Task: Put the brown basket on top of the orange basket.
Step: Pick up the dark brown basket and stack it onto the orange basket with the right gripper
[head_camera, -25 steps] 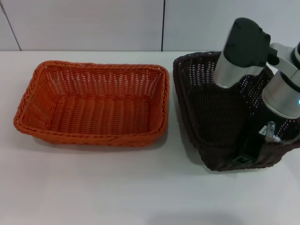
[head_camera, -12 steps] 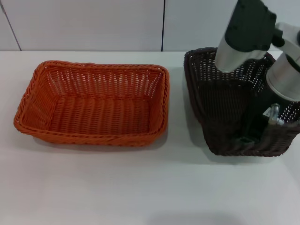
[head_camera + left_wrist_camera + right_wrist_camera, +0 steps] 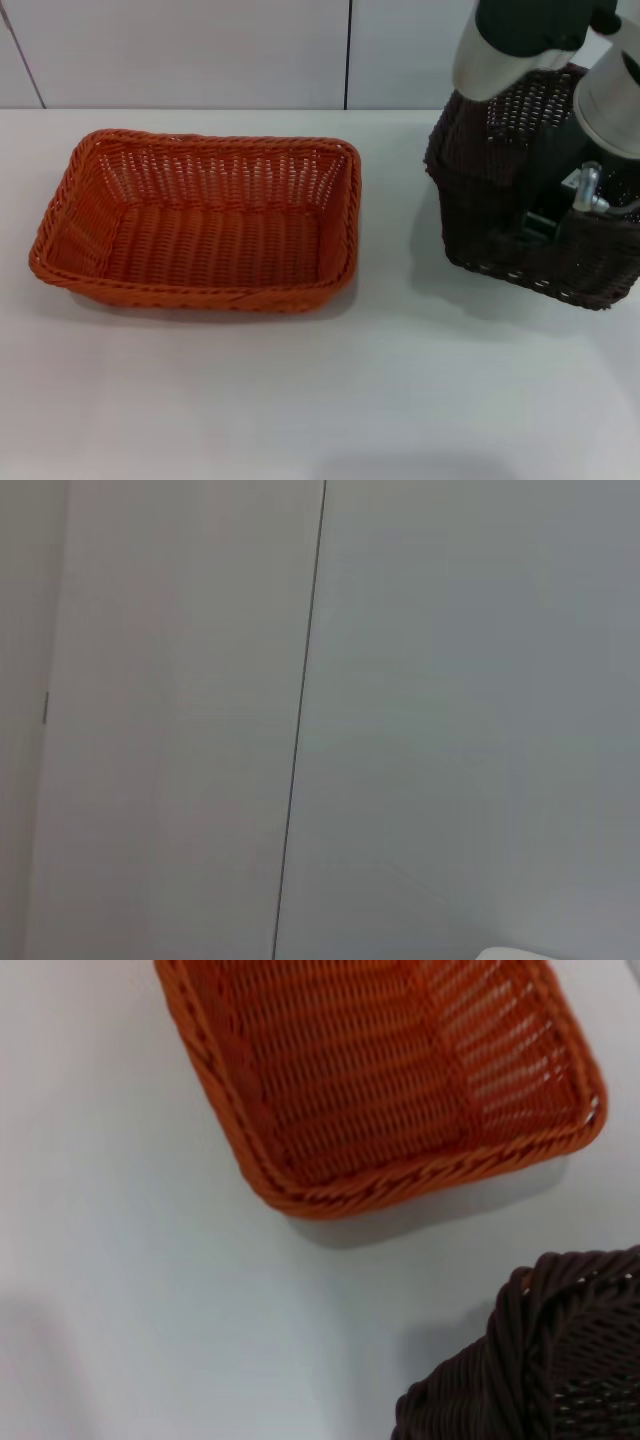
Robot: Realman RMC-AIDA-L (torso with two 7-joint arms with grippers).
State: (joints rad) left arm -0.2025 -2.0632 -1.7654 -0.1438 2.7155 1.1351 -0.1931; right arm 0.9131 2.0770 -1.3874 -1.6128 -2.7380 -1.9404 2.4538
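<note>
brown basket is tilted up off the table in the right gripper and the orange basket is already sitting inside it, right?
Not quite. The brown basket is tilted up in the right gripper, but the orange basket is not inside it. The head view shows the orange one lying flat on the white table toward the robot's left, apart from the brown one, with nothing in it.

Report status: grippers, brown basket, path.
Right gripper shut on brown basket, lifted and tilted. Left gripper out of view. Orange basket empty; white table between is bare.

No legible text, labels, brands or numbers on any visible surface.
</note>
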